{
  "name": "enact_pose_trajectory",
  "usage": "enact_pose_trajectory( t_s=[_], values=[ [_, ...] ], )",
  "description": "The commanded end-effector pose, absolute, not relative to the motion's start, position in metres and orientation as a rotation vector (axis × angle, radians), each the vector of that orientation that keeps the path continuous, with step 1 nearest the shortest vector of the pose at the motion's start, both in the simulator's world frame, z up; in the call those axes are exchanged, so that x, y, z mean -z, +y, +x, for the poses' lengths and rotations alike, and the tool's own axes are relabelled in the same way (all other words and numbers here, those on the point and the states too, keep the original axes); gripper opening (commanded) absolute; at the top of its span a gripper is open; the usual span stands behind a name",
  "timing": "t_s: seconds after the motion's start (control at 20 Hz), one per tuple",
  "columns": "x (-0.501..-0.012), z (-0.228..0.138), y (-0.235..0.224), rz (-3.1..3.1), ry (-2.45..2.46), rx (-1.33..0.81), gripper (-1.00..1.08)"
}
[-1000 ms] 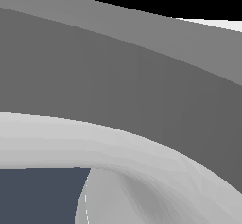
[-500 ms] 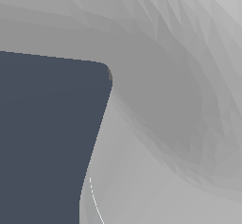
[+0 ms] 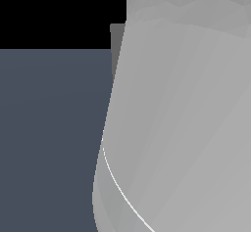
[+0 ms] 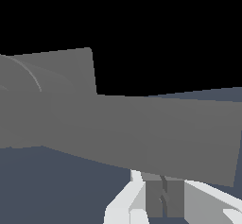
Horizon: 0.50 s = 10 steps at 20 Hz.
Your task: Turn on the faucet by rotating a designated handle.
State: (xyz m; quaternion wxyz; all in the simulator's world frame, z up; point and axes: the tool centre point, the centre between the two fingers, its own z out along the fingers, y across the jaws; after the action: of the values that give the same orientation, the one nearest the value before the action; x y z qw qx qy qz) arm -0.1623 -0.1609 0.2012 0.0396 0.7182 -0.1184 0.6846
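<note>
One faucet (image 4: 56,72), one handle (image 4: 142,128), one gripper (image 4: 163,202): that was the whole count you could take from the wrist view.

- Faucet: only a corner of the flat grey plate showed, with a single curved ridge line on it. The rest ran off the frame or sat behind the bar.
- Handle: the long grey bar lay across nearly the full width of the wrist view, in front of the plate. One squared end was visible; the other end was cut off at the frame edge.
- Gripper: two white fingers (image 4: 125,206) rose from the frame edge just under the bar, with a short grey block between them. You could not tell whether they pinched that block or stood clear of it, nor whether the block belonged to the handle. The fingertips were hidden by the bar.
- Exterior view: one pale grey curved mass (image 3: 186,128) filled the exterior view's right, too close to identify. A thin white arc crossed it low down. One narrow darker grey strip (image 3: 116,45) showed at its edge.
- Dark blue-grey floor (image 3: 49,138) filled the exterior view's left, with black above it.
</note>
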Motion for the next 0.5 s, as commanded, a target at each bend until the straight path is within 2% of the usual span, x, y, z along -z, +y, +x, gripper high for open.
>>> enact_pose_trajectory(
  t_s=[0.0, 0.45],
  values=[
    [-0.218, -0.160, -0.164, 2.173, -0.350, -2.121, -1.00],
    [-0.250, -0.161, -0.173, 2.151, -0.327, -2.123, -1.00]
  ],
)
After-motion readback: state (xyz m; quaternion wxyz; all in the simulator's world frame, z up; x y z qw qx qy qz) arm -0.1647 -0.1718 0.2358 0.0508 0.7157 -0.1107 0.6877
